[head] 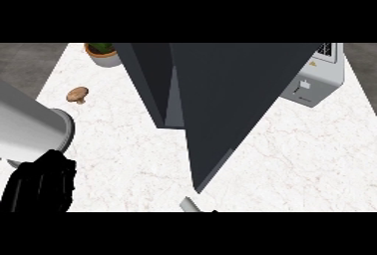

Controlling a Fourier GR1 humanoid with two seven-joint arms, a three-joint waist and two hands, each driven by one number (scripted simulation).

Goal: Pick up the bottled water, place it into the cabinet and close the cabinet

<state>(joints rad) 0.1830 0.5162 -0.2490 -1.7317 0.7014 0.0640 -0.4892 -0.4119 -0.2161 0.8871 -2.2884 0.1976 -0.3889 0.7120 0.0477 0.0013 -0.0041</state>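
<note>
Left robot hand [38, 183] curled — beside dark cabinet [221, 94]

A white marble counter [140, 164] carries a dark grey cabinet [221, 89] at its middle. A brown mushroom [77, 93] lies to the cabinet's left, a potted plant [103, 53] stands at the far left corner, and a silver toaster [320, 74] at the far right.

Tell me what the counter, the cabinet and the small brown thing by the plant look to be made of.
Counter: looks like polished white marble or stone, going by its faint reddish veins. Cabinet: dark grey, flat matte panels, probably painted wood or laminate; the look leaves it open. Brown thing: a mushroom by its cap and stem, dull surface.
</note>
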